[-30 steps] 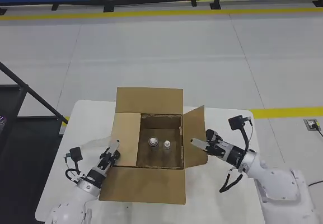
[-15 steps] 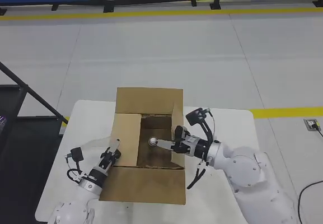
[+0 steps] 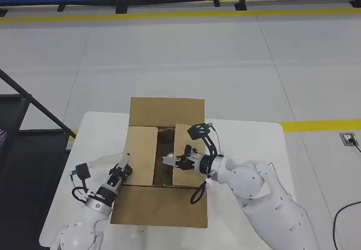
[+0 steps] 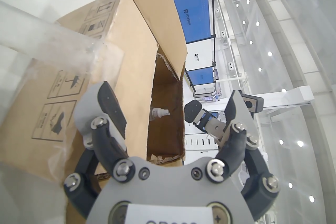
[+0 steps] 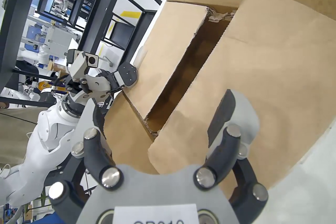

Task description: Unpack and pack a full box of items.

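Observation:
A cardboard box (image 3: 166, 111) stands on the white table (image 3: 99, 134). Its back flap stands up and its front flap (image 3: 158, 209) lies outward. The left flap (image 3: 141, 156) and the right flap (image 3: 183, 139) are folded in over the opening, with a narrow dark gap (image 5: 189, 64) between them. My right gripper (image 3: 171, 160) is open and rests over the right flap's (image 5: 262, 64) free edge. My left gripper (image 3: 124, 170) is open beside the left flap's (image 4: 136, 57) outer edge. Through the gap, in the left wrist view, a small white spray bottle (image 4: 158, 112) shows inside.
A black metal frame (image 3: 5, 81) stands off the table's left side. A yellow floor line (image 3: 330, 125) runs behind the table at the right. Bare table surface lies to the right of the box (image 3: 255, 140).
My right arm has swung left across the box and brought the right flap from standing open down over part of the opening. The left arm has barely moved.

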`<state>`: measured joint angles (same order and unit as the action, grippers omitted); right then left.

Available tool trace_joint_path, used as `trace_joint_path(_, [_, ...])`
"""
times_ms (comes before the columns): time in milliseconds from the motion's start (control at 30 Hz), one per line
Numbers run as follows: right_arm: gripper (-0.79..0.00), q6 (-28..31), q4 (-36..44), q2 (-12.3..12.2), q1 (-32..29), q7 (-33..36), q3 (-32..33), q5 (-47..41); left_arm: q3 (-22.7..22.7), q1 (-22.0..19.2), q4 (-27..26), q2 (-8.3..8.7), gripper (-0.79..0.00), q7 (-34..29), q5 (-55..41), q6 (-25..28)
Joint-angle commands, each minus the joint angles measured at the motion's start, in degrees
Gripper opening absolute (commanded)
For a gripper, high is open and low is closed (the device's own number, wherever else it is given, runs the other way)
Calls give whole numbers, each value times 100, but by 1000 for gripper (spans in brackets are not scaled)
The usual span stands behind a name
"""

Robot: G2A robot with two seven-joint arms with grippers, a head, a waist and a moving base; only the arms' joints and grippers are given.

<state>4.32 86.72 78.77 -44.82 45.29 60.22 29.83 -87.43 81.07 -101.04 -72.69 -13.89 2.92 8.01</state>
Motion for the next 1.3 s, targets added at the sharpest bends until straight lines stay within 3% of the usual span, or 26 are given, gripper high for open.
trace_joint_path(0, [0, -96, -111, 10, 48, -25, -52, 69, 1, -21, 17, 1, 0, -3, 5, -12])
trace_joint_path(667, [0, -275, -261, 15, 49, -178, -96, 185, -29, -134, 66, 1, 0, 145, -93, -85])
trace_joint_path(1033, [0, -361, 831, -60, -207, -244, 53, 638, -638, 86, -468, 40, 0, 157, -672, 33])
trace_joint_path(1200, [0, -340, 1480, -126, -443, -283, 213, 1017, -1159, 305, -525, 99, 0, -245, -968, -43])
trace_joint_path(1267, [0, -735, 1728, -150, -607, -381, 328, 1319, -1388, 402, -489, 125, 0, -406, -1050, -33])
